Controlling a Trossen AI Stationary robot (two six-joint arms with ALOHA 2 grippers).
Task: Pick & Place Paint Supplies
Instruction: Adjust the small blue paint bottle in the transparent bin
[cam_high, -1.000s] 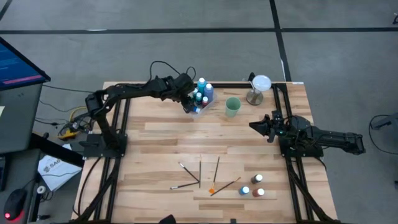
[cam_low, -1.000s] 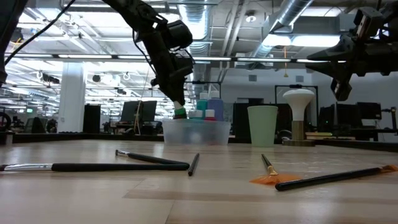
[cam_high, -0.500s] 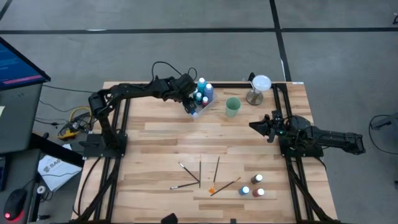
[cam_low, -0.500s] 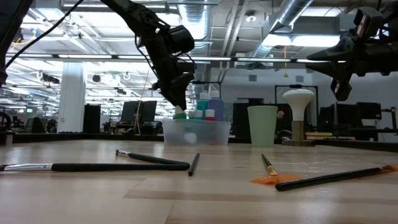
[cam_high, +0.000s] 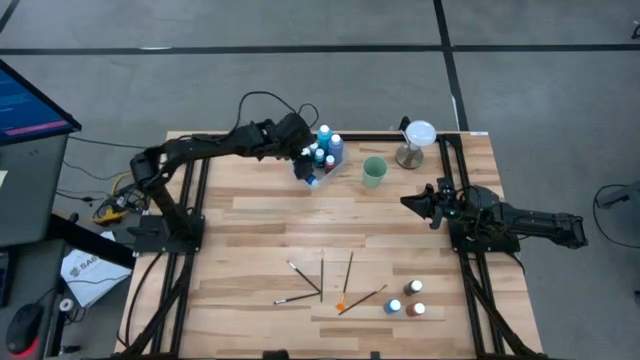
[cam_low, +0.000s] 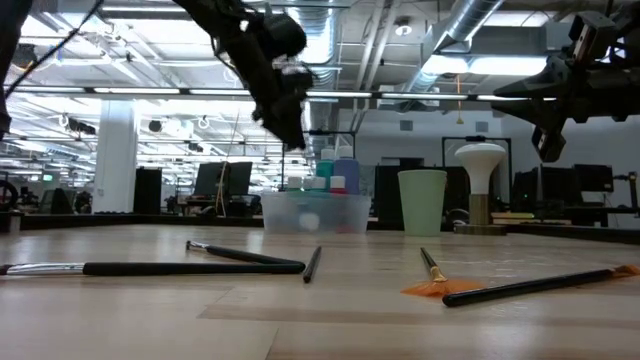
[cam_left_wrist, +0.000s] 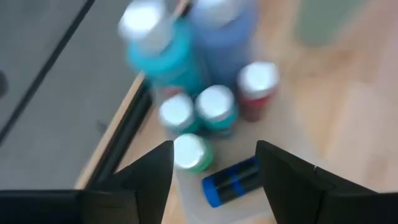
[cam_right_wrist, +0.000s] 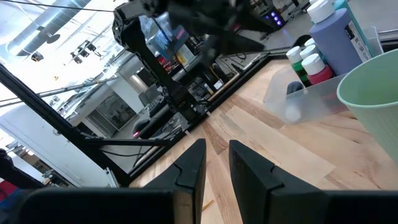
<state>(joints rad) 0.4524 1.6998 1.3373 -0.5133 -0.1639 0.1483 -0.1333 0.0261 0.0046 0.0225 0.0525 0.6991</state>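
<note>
High view: left end effector open above the bottle tray

High view shows the left end effector (cam_high: 303, 150) at the far side of the table (cam_high: 260, 230), poised over the near-left corner of the clear tray (cam_high: 322, 176). Its fingers (cam_left_wrist: 146, 180) stand apart and hold nothing; in the left wrist view they frame the bottles below without touching them. In the low view this end effector (cam_low: 296, 140) hangs clear above the tray (cam_low: 315, 212).

Inside the tray stand several white-capped paint bottles (cam_left_wrist: 214, 109): a tall blue one (cam_left_wrist: 224, 31), a teal one (cam_left_wrist: 158, 50), a red one (cam_left_wrist: 256, 90), two more teal ones and a green one (cam_left_wrist: 189, 154). A dark blue bottle (cam_left_wrist: 231, 180) lies on its side at the tray's near edge.

Just beside the tray, to its right, stands the pale green cup (cam_high: 374, 171), and farther right a white-topped stand (cam_high: 415, 142).

Near the front of the table several paintbrushes (cam_high: 322, 276) lie scattered and crossing, one with an orange tip (cam_high: 341, 304). Three more bottles (cam_high: 405, 299) stand close together to the right of the brushes, well apart from the tray.

The right end effector (cam_high: 408, 201) waits over the table's right side, raised off the surface, holding nothing; its fingers (cam_right_wrist: 189, 168) sit close together with a narrow gap between them.
</note>
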